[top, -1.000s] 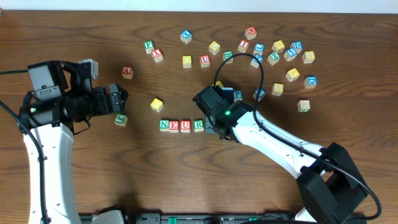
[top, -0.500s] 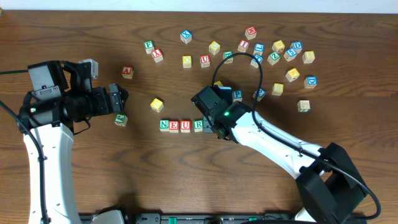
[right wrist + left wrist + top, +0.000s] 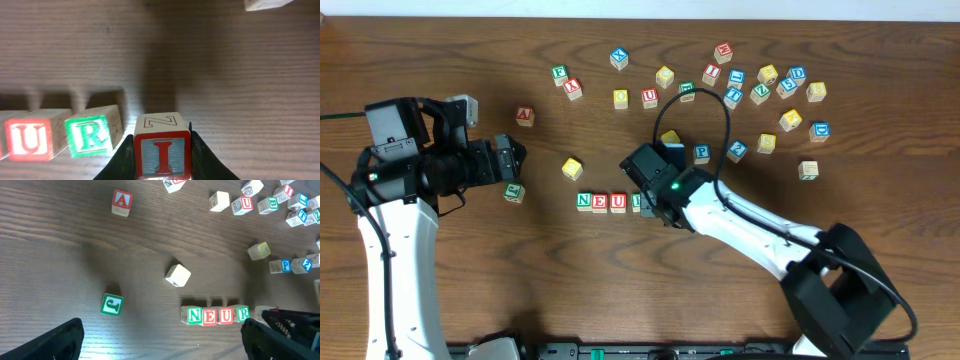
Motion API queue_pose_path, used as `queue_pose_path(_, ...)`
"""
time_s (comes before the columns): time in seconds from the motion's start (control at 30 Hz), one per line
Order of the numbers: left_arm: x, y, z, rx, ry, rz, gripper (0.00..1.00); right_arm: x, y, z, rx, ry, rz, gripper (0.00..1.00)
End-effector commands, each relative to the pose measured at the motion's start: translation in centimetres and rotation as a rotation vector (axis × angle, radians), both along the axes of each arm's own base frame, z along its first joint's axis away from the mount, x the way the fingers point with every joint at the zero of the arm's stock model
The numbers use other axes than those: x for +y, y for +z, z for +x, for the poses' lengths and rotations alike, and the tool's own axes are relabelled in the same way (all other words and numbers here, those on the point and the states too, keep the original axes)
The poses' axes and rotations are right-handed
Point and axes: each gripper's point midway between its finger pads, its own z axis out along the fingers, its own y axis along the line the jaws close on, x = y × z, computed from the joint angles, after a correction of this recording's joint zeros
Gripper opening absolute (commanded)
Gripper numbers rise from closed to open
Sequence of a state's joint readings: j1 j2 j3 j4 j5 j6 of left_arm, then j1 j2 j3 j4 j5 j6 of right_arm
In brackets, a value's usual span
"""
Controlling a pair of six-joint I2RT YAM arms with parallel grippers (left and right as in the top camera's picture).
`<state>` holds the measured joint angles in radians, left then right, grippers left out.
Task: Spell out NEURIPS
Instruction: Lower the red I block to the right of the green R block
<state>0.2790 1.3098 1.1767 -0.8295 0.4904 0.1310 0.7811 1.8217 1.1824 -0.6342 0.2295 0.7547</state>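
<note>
Overhead: the right gripper point(image 3: 651, 207) sat at the right end of the NEUR row point(image 3: 610, 202), and the left gripper point(image 3: 516, 165) was well apart. Left wrist: its jaws gaped, empty. Right wrist: the jaws clamped the I block point(image 3: 162, 155) just beside the R block point(image 3: 90, 135).

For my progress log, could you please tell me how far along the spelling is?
Done: the NEUR row stands together. In hand: the right gripper holds the I block beside the R block, not yet released. Left: the P block, lying loose, then the final letter.
</note>
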Motion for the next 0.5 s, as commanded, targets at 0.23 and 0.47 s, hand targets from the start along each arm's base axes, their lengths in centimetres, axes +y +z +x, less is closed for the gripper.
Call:
queue_pose_path(0.23, 0.29, 0.83, 0.27, -0.020, 0.010, 0.008, 0.99, -0.28, -0.58, -0.08, -0.003, -0.014, -0.022, 0.06)
queue_pose_path(0.47, 0.29, 0.83, 0.27, -0.020, 0.010, 0.008, 0.99, 0.37, -1.44, -0.22, -0.001, 0.000, -0.023, 0.07)
